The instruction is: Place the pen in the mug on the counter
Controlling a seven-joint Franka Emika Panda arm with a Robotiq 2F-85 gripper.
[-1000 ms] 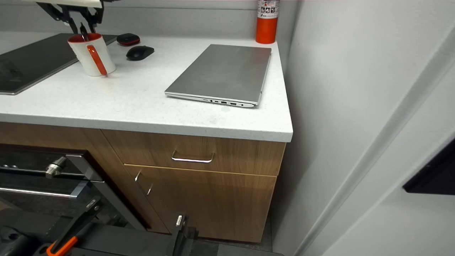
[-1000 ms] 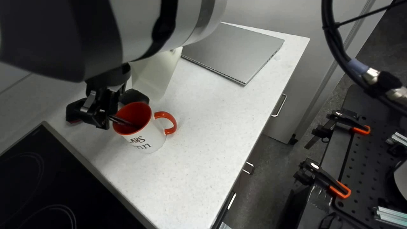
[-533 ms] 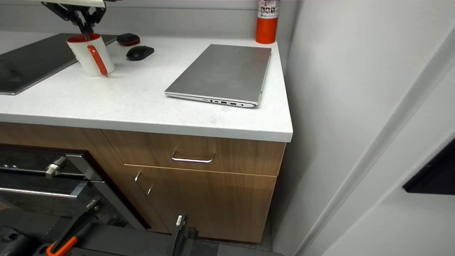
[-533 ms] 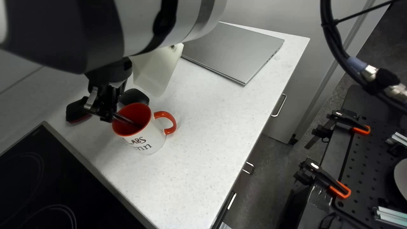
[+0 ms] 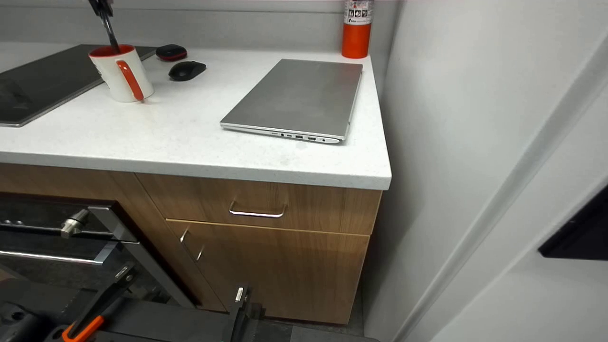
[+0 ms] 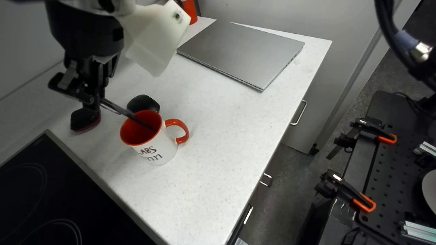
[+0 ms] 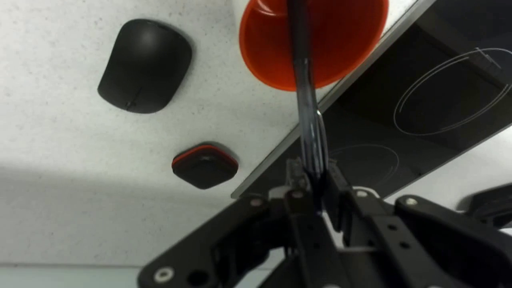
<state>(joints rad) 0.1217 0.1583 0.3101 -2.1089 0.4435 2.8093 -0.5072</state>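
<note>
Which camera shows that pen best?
The wrist view: the pen is largest there, visible from the hand to the mug. In both exterior views it is just a thin dark line reaching into the mug.

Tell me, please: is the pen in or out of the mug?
Partly in: both exterior views show the pen reaching inside the mug; the gripper holds its upper end.

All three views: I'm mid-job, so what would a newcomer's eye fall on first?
Probably the red-and-white mug, bright on the pale counter beside the black stovetop. Next, the dark pen, pinched in the gripper and slanting down, its lower end inside the mug's mouth. Then, in an exterior view, the closed grey laptop and the red canister behind it, near the counter's back corner.
</note>
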